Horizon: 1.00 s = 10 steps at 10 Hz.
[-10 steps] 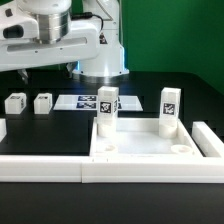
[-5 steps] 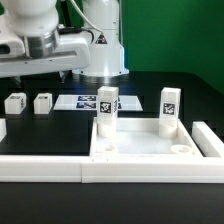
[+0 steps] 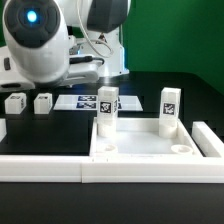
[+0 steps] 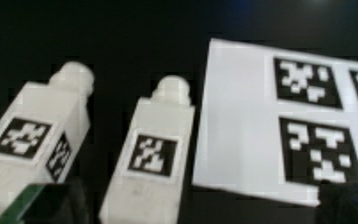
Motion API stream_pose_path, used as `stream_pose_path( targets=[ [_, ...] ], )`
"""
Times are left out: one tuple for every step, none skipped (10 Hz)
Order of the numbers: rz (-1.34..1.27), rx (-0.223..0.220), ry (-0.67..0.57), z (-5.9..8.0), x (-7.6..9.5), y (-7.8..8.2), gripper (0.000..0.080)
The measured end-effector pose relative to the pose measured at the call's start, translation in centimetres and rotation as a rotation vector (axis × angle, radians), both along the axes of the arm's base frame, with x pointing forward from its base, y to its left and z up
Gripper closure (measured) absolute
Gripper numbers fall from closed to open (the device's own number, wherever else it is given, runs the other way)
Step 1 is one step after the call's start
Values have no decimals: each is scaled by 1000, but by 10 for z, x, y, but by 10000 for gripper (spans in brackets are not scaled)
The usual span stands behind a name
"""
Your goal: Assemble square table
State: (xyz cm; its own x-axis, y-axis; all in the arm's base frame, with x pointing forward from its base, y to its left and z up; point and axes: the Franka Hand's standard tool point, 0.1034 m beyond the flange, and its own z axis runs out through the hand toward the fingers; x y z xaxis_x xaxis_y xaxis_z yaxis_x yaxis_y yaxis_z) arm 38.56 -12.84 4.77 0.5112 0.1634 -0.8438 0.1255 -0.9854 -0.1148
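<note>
Arm [image 3: 45,55]: glossy white rounded casing, bulbous joint housings, dark seams between segments. Round blue light [image 3: 36,15] glows on joint cap. Grey shading underneath.

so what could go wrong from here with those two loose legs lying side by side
1. The open gripper hangs above one loose leg, with the second loose leg only a narrow gap away; closing could nudge or pinch both.
2. The marker board lies close beside the first leg, so a finger might land on its edge.
3. Carrying a leg over to the square table could bump the upright leg or its neighbour already standing there.
</note>
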Motion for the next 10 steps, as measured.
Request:
stream_pose_path(
  targets=[
    [-2, -3, 4, -1, -2, -1, 151],
    [-23, -26, 20, -6, -8, -8, 151],
    [-37, -43, 24, -8, -13, -14, 151],
    [-42, -47, 12, -9, -17, -17, 151],
    [-50, -48, 5, -11, -22, -18, 151],
    [-52, -46, 7, -14, -24, -18, 151],
    [-49, -43, 4, -17, -24, -17, 151],
    [-37, -37, -16, -21, -22, -15, 151],
    [-26, -26, -21, -23, -22, -14, 151],
    [-19, -20, -34, -26, -22, -13, 151]
  ],
)
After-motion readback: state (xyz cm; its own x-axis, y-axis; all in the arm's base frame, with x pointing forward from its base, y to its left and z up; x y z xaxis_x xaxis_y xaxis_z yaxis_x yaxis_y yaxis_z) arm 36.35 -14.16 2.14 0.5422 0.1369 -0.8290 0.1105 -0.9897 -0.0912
